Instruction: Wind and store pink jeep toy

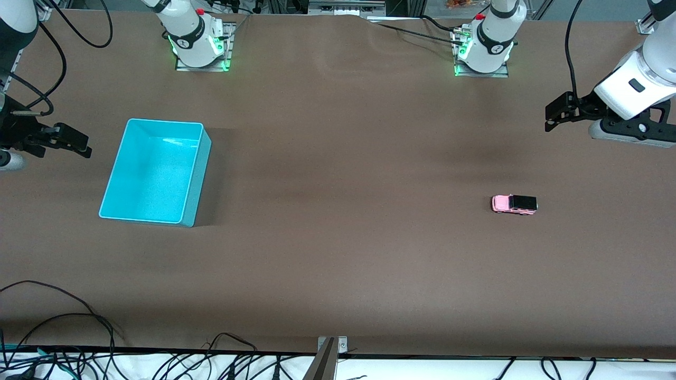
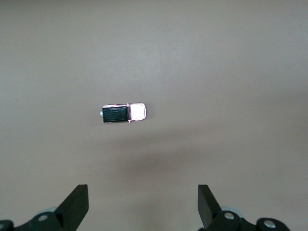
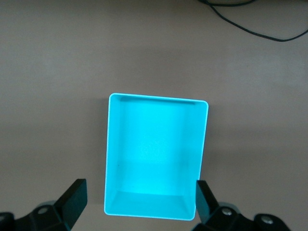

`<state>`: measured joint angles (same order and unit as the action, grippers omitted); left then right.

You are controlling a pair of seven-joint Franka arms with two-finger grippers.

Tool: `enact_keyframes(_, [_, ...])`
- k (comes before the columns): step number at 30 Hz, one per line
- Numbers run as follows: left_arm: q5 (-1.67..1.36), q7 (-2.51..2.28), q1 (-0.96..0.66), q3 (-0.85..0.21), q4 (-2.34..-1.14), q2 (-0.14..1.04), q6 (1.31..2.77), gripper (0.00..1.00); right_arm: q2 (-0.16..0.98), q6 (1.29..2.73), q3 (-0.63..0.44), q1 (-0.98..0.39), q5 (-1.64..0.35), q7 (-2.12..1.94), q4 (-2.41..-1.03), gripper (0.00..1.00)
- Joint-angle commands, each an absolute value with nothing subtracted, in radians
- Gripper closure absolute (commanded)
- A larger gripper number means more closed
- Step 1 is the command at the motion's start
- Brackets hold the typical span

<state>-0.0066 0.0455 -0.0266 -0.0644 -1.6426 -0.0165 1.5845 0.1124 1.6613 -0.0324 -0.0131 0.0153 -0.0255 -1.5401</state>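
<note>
R gripper (image 1: 79, 145) hangs over the counter (image 1: 338, 253) at the R arm's end, just beside the bin (image 1: 193, 182), touching nothing. Fingers (image 3: 72, 199) spread wide, nothing between them; R wrist view looks down on the bin w/ its inside bare. Bin is turquoise, rectangular, open-topped, sits flat on the counter. Mid counter is bare brown surface. Jeep (image 1: 514, 203) stands on its wheels on the counter toward the L arm's end, well apart from the bin, pink hood pointing toward the bin's end, black roof panel up. L gripper (image 1: 554, 113) hangs over the counter at the L arm's end, above and apart from the jeep; fingers (image 2: 77, 204) spread wide, holding nothing. L wrist view shows the jeep on the counter, clear of both fingers.
</note>
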Motion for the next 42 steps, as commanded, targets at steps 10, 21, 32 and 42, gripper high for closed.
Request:
enact_keyframes(10, [-0.006,0.040,-0.023,-0.064,-1.631,0.009,1.575,0.00,0.114,1.652,-0.031,-0.009,0.021,-0.035,-1.526,0.00])
enact_keyframes(21, [-0.005,0.051,-0.021,-0.060,-1.629,0.044,1.578,0.00,0.114,1.652,-0.031,-0.009,0.021,-0.035,-1.526,0.00])
enact_keyframes(32, [-0.005,0.101,-0.020,-0.061,-1.626,0.113,1.578,0.00,0.114,1.652,-0.031,-0.009,0.021,-0.037,-1.526,0.00])
enact_keyframes(42, [-0.005,0.467,0.031,-0.060,-1.603,0.153,1.578,0.00,0.114,1.651,-0.031,-0.009,0.021,-0.037,-1.526,0.00])
